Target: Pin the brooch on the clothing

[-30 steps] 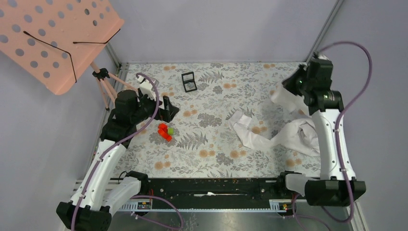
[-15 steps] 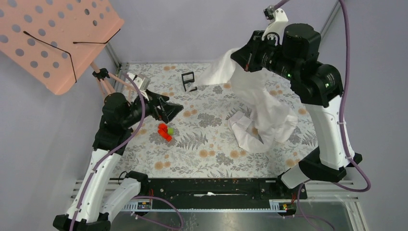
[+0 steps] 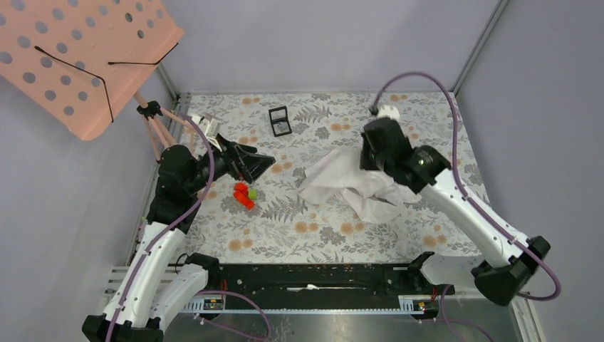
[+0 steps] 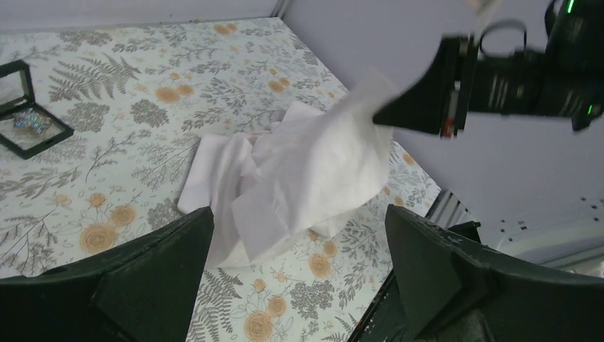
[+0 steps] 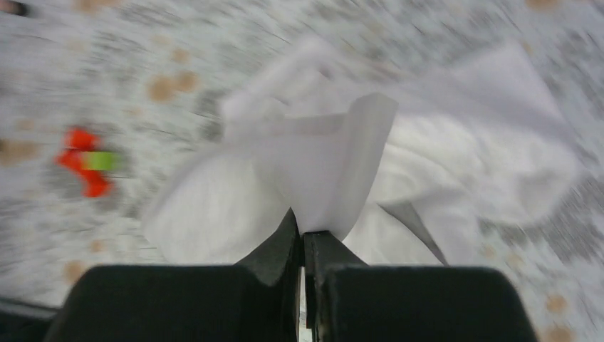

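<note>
From overhead I count one shirt [image 3: 335, 182], crumpled on the table [image 3: 320, 235] right of centre, with my right hand [image 3: 365, 158] over it; my left hand [image 3: 263, 164] hangs spread wide beside one cluster of red and green blocks [image 3: 245, 194]. One black case [image 3: 279, 121] lies at the far side. My left wrist camera shows the one brooch [image 4: 28, 122] inside that case, well apart from the shirt. My right wrist camera shows the fingers [image 5: 281, 249] shut, pinching a fold of shirt
</note>
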Tool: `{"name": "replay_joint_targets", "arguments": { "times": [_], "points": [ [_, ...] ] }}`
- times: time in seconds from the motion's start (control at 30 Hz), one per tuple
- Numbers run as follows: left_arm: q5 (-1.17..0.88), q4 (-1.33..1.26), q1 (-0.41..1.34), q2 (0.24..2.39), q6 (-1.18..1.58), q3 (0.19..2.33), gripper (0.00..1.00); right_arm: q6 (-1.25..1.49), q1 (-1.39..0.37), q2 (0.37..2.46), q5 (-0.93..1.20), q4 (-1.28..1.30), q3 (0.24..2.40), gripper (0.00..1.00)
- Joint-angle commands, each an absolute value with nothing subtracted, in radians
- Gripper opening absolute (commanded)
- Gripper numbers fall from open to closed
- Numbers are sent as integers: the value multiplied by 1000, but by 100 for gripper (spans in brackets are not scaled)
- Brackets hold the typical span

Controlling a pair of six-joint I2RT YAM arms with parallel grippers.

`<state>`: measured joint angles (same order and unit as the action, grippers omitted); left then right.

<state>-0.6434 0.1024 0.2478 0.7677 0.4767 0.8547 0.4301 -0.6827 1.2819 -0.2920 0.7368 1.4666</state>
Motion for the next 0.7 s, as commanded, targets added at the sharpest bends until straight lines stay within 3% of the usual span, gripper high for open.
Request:
{"name": "replay_joint_targets", "arguments": {
  "times": [0.0,0.17,0.4,0.67],
  "points": [
    [-539,89,250,809,498,802,99,578,-684,1041,-641,706,1184,0],
    [-480,47,266,950,607,739,99,740,-683,861,-478,761,906,0],
    [-387,-80,389,1187,711,712,98,891,-684,857,-307,882,746,0],
    [-232,-223,474,1489,816,772,63,915,-685,733,-405,869,757,0]
  ]
}}
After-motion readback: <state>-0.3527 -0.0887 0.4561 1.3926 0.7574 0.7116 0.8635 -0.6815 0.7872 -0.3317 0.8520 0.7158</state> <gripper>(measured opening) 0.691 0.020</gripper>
